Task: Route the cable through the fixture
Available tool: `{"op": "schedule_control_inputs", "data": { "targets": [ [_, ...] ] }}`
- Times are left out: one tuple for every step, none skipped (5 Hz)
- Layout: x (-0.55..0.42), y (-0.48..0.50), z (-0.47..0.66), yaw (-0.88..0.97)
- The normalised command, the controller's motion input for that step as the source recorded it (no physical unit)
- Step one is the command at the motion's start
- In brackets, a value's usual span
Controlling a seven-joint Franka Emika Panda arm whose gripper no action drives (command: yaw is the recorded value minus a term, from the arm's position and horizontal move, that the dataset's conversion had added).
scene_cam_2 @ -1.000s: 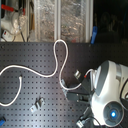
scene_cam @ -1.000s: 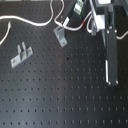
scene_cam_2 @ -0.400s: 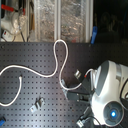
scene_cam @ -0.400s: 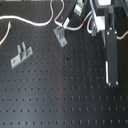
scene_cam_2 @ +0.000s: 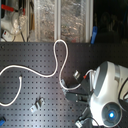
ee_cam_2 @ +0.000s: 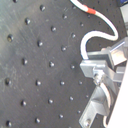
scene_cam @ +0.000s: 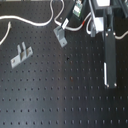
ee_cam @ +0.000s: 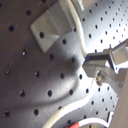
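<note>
The cable (scene_cam_2: pixel 37 74) lies on the black perforated table (scene_cam: pixel 60 95), a long white cord that in the second exterior view loops up from the fixture region, arches near the back edge, and trails off toward the second exterior view's left, ending in a hooked free end. The other end runs to the jaws, and in the second wrist view the cable (ee_cam_2: pixel 97 37) curves round and meets the metal fingertips (ee_cam_2: pixel 95 67), its red tape band (ee_cam_2: pixel 90 9) lying a little way along the cord from them. The gripper (ee_cam_2: pixel 100 75) appears closed on the cable, though the contact itself is partly hidden by the metal.

The first wrist view shows a grey angled fixture (ee_cam: pixel 50 27) just beside the cable (ee_cam: pixel 75 30), with the cord passing along its edge; the second wrist view does not show this bracket clearly. Both exterior views show a second, two-post fixture (scene_cam: pixel 21 54) well apart from the jaws, toward the first exterior view's left, with no cable near it. The second exterior view is the only one giving the cable's whole sweep.
</note>
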Motion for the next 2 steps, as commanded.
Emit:
{"op": "schedule_control_inputs", "data": {
  "targets": [
    [-0.13, 0.207, 0.32, 0.0],
    [-0.079, -0.002, 0.14, 0.0]
  ]
}}
